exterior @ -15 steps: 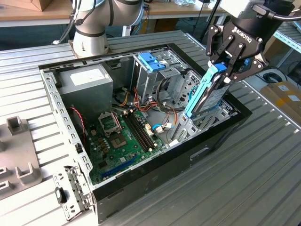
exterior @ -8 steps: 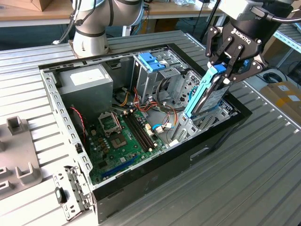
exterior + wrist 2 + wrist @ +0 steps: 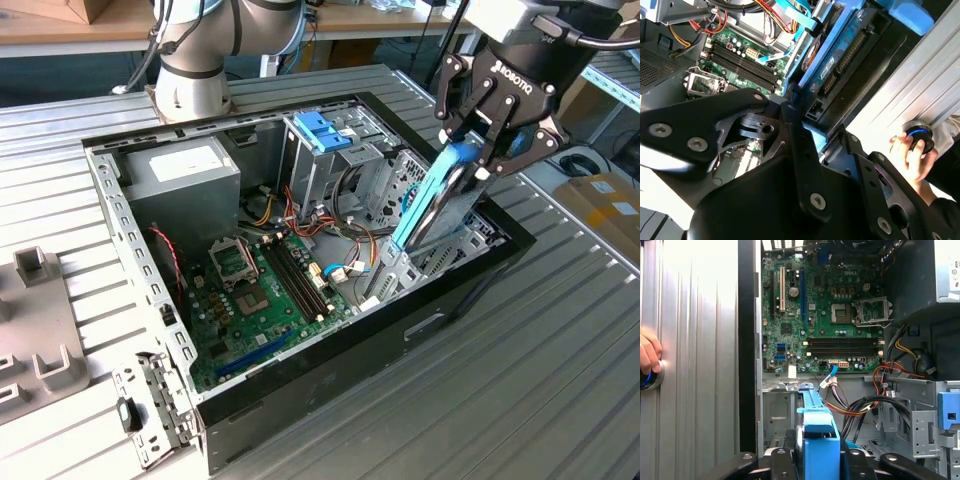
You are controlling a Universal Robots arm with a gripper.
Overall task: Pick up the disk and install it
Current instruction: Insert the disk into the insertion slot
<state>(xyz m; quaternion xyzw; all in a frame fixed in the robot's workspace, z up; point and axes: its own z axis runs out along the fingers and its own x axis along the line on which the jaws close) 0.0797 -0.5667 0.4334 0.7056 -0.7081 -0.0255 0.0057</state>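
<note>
The disk (image 3: pixel 428 205), a flat drive edged by a light blue frame, hangs tilted on edge with my gripper (image 3: pixel 478 160) shut on its upper end. Its lower end dips into the open computer case (image 3: pixel 330 370), at the bay beside the wall on the exterior view's right. In the first wrist view the blue frame of the disk (image 3: pixel 817 440) runs between my black fingers (image 3: pixel 782 462). The second wrist view shows the disk's underside (image 3: pixel 832 57) with its connector row, just past one finger (image 3: pixel 795 125).
Inside the case lie the green motherboard (image 3: pixel 260 290), a grey power-supply box (image 3: pixel 185 175), a metal cage with a blue handle (image 3: pixel 322 130) and loose cables (image 3: pixel 340 250). A person's hand (image 3: pixel 910 155) rests on a round knob on the ribbed table. Grey fixtures (image 3: pixel 40 330) stand at the exterior view's left.
</note>
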